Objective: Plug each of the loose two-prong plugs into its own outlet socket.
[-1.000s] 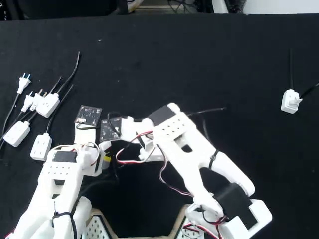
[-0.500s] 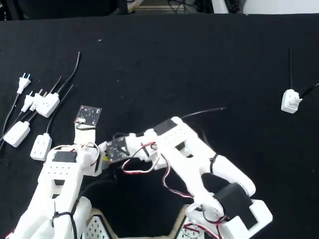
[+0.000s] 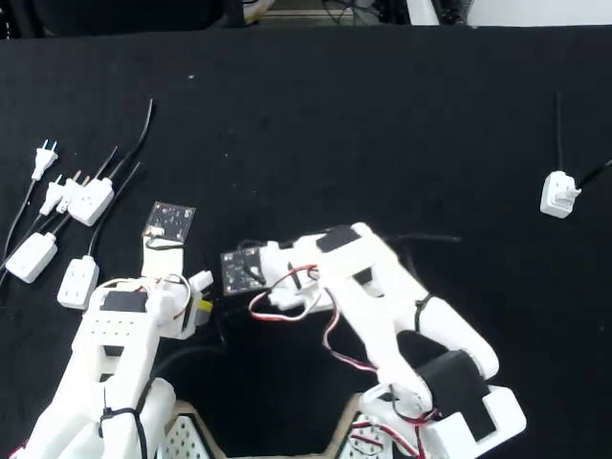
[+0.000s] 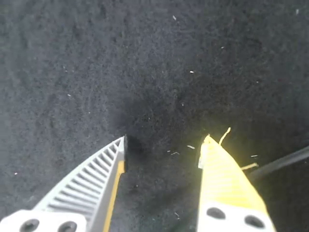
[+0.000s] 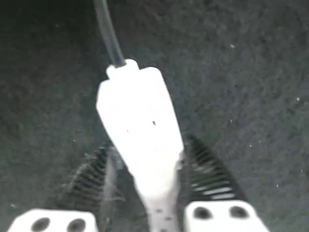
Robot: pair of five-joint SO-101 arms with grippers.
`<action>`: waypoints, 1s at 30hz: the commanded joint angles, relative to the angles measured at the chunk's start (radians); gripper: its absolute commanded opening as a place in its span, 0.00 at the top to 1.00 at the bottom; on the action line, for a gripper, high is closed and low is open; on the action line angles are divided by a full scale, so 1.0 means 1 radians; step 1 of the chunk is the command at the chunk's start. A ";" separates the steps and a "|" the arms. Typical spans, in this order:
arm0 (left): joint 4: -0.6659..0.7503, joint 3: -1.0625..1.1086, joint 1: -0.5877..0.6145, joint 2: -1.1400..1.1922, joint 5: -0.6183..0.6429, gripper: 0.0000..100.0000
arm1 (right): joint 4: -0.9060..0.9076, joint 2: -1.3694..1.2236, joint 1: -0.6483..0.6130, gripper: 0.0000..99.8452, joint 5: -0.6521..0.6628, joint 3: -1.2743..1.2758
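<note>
While the right gripper [image 5: 147, 154] is clamping a white connector [image 5: 137, 116], we're seeing its long axis running in line with the fingers [image 5: 205, 164]. The wide end is pointing away from the wrist, and a black cable [image 5: 107, 34] is leaving from that end. The other end is sitting hidden between the jaws, so we're not calling it plug or socket. It's hanging close over the black table [image 3: 335, 115].

In the high view the right arm [image 3: 382, 296] is folding in toward the left arm [image 3: 120, 330] at the near middle of the table, and the two wrists are sitting just beside each other.

The left gripper [image 4: 166, 138] is standing apart, gripping nothing. Its tips are pointing down at bare cloth, and a black lead [image 4: 280, 162] is crossing just beside its yellow finger [image 4: 227, 179].

The rest of the hardware is lying at the far left. Three loose plugs [image 3: 44, 158] [image 3: 55, 194] are lying there with prongs pointing roughly away from the arms. Three white sockets [image 3: 93, 201] [image 3: 32, 256] [image 3: 78, 283] are lying beside them, each on a diagonal with its lead running up and to the right.

Well apart at the right edge we're seeing another white piece [image 3: 557, 194] with two leads coming off it
</note>
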State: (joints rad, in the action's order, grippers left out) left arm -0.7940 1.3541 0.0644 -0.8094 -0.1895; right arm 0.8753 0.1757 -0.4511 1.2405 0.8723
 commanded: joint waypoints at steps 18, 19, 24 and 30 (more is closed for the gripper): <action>0.009 -0.005 -0.010 -0.011 0.005 0.75 | 0.244 0.042 0.486 0.99 -0.611 -0.417; 0.009 -0.005 -0.010 -0.011 0.005 0.75 | 0.244 0.042 0.523 0.99 -0.611 -0.424; 0.009 -0.005 -0.010 -0.011 0.005 0.75 | 0.244 0.042 0.658 0.99 -0.643 -0.443; 0.009 -0.005 -0.008 -0.011 0.005 0.75 | 0.304 -0.044 0.795 0.99 -0.888 -0.581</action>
State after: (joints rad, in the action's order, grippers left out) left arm -0.7940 1.3541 0.0644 -0.8094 -0.1864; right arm 1.1362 0.1619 0.2839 0.4396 0.4212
